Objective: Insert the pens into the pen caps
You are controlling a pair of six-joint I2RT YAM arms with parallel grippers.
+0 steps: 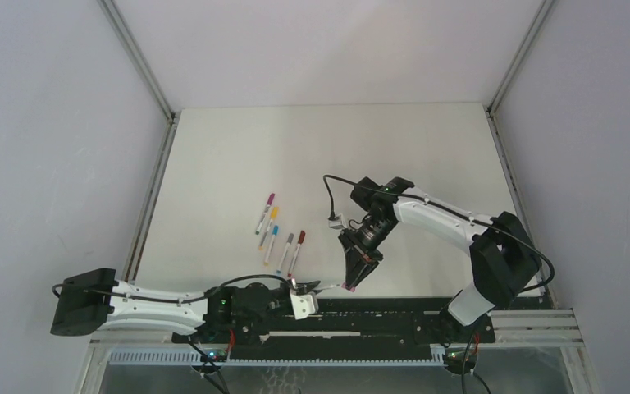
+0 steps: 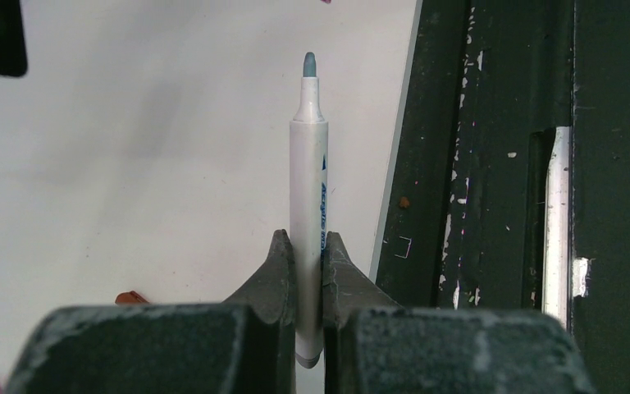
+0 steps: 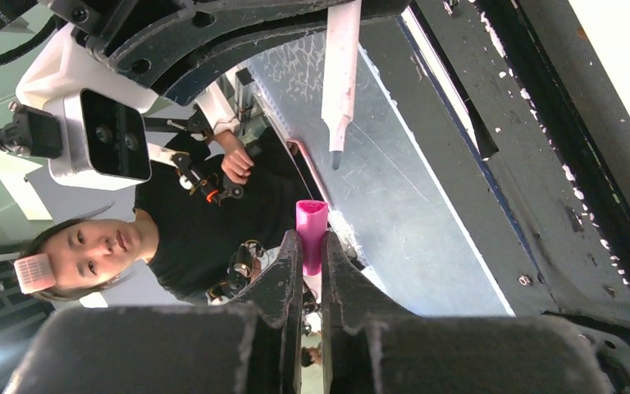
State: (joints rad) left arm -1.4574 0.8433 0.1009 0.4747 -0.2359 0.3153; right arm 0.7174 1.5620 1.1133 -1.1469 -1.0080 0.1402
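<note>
**Top external.** At the near edge of the counter, the left fingers and the right fingers come almost tip to tip. A pale pen spans the gap. The pink speck at the right tips is probably the cap, though it is too small from up here to be sure. Five other pens lie in a loose row farther up the counter, well apart from both arms.

**Left wrist.** The left fingers are clenched on the lower half of the pen's white barrel. Its grey-blue nib is bare and points straight away from them. The brown-red cap end of a pen in the row shows on the counter to the left, and the black rail runs along the right.

**Right wrist.** The right fingers pinch the pink cap by its lower end, leaving the open mouth free. The pen's nib hangs near that mouth, apart from it and a little to one side, so nothing is seated yet.

**Handling.** The pen looks light, stiff and smooth, so I'd expect it to slide or pivot under a push. A hold nearer the nib would steady it (less lever). The cap is tiny and hard, and best pinched by its closed end. The nib is the fragile part: line it up first, then press.
</note>
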